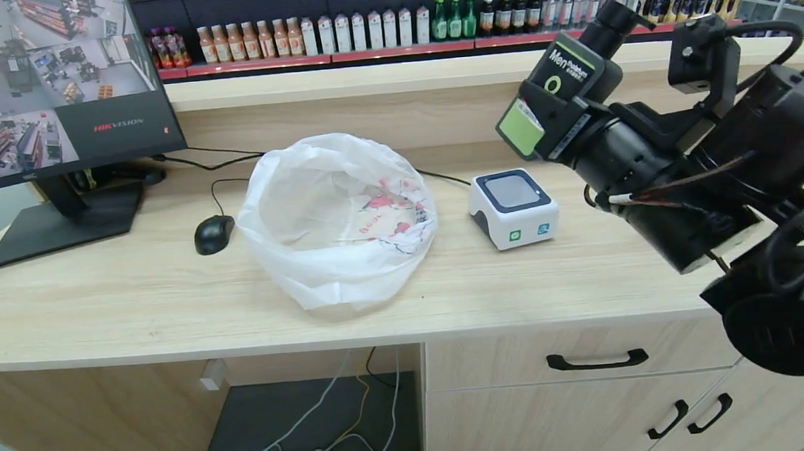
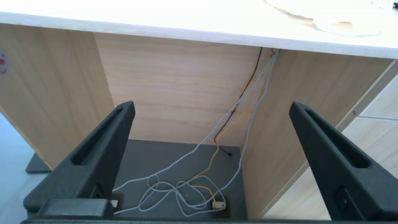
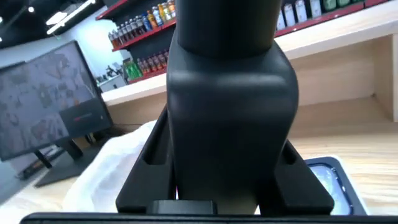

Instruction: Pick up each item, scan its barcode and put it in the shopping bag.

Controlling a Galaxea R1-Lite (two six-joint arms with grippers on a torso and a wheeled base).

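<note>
Head view showed scanner (image 1: pixel 512 207), bag (image 1: pixel 336 216), mouse (image 1: pixel 214 234) on the counter (image 1: pixel 131 301), monitor (image 1: pixel 45 80) cut off; right gripper (image 1: pixel 565 133) clamped a bottle (image 1: pixel 568 65). Left gripper (image 2: pixel 211 118) gaped below its top.

Mid-counter (image 1: pixel 132 308): shopping bag (image 1: pixel 336 219). Just left of the bag, mouse (image 1: pixel 214 234); farther left and behind, monitor (image 1: pixel 46 88). Near, right of the bag, scanner (image 1: pixel 512 208). Higher and farther right, bottle (image 1: pixel 571 65), off the counter. Well behind the bag, shelf (image 1: pixel 397 50).

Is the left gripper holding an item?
No: the left gripper is open, its fingers wide apart, with only loose cables under the counter between them.
</note>
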